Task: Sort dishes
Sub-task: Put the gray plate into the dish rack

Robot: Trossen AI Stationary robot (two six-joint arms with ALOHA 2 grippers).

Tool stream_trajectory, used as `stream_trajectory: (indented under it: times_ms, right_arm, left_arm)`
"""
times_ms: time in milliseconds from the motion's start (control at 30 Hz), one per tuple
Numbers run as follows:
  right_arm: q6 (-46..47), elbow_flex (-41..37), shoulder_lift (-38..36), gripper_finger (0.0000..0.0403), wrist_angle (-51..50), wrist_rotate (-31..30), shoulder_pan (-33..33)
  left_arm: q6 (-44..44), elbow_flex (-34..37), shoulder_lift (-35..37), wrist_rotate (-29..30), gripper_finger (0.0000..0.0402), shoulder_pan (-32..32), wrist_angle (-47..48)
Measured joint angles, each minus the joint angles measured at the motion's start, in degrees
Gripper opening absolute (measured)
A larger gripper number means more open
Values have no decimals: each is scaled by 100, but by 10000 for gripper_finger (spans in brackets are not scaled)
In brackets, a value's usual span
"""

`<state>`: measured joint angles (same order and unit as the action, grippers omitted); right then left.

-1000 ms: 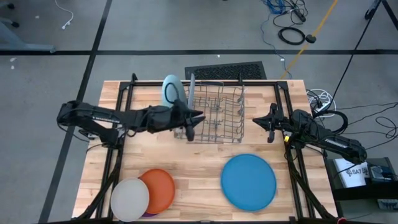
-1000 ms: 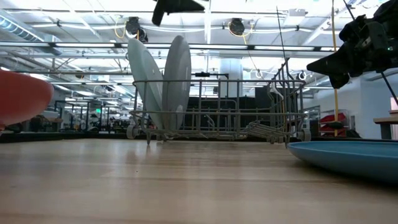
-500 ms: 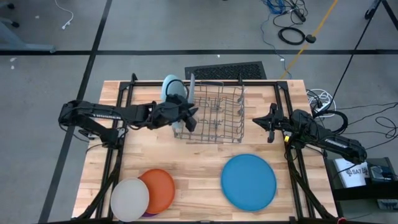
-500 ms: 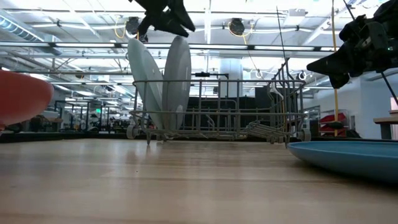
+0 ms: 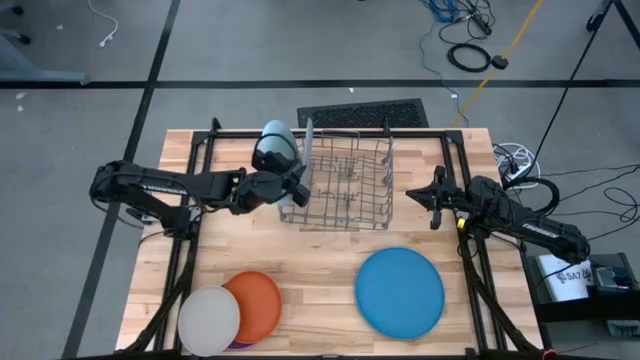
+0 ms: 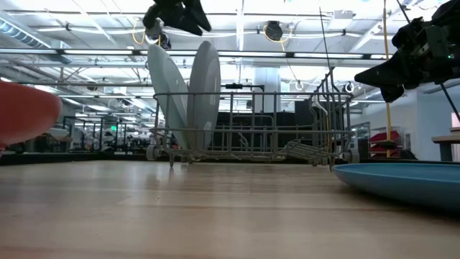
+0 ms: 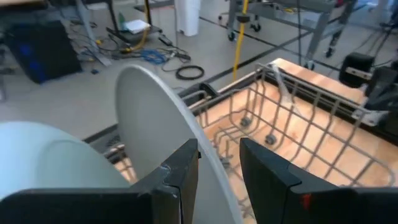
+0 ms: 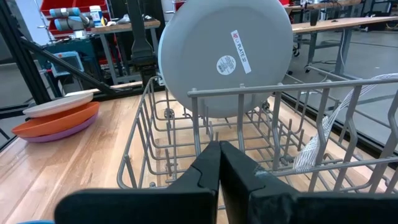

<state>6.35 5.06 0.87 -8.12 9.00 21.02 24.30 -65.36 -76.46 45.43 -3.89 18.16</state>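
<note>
My left gripper [image 7: 219, 168] hovers parted over the pale grey plate [image 7: 165, 134] standing in the dish rack [image 5: 345, 185]; a nudge could topple it. Right gripper [image 8: 219, 163] waits closed, empty, beside the rack.

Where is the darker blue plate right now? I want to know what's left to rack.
In the high view the darker blue plate lies flat on the table's front right, in front of the wire dish rack.

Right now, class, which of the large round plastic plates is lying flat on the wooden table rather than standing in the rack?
The darker blue round plastic plate. The light blue plate and pale grey plate stand upright in the grey wire dish rack.
</note>
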Motion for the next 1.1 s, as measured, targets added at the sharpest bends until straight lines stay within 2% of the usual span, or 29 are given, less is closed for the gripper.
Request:
stream_trajectory:
  times_ms: [167, 267, 333, 400, 467, 567, 767, 867, 1100]
  right_arm:
    - [-18, 0, -1, 4, -3, 1, 0]
    - [-18, 0, 1, 4, -3, 1, 0]
    - [-18, 0, -1, 4, -3, 1, 0]
    - [-18, 0, 1, 4, -3, -1, 0]
    - [-18, 0, 1, 4, -3, -3, 0]
    - [-18, 0, 1, 4, -3, -3, 0]
    - [22, 0, 1, 4, 11, -4, 0]
    - [38, 0, 1, 4, 15, -4, 0]
    - [46, 0, -1, 4, 15, -3, 0]
  left_arm:
    - [-71, 0, 137, 286, 120, -12, 364]
    - [-145, 0, 169, 289, 120, -109, 245]
    - [-510, 0, 174, 225, 120, -197, -85]
    - [-1056, 0, 172, -159, 120, -293, -606]
    - [-1402, 0, 156, -847, 120, -342, -1155]
    - [-1414, -4, 54, -1750, 120, -271, -1482]
    - [-585, 0, -300, -2054, 120, 127, -1169]
    - [-317, 2, -421, -1965, 120, 275, -767]
    - [-174, -68, -438, -911, 120, 371, 245]
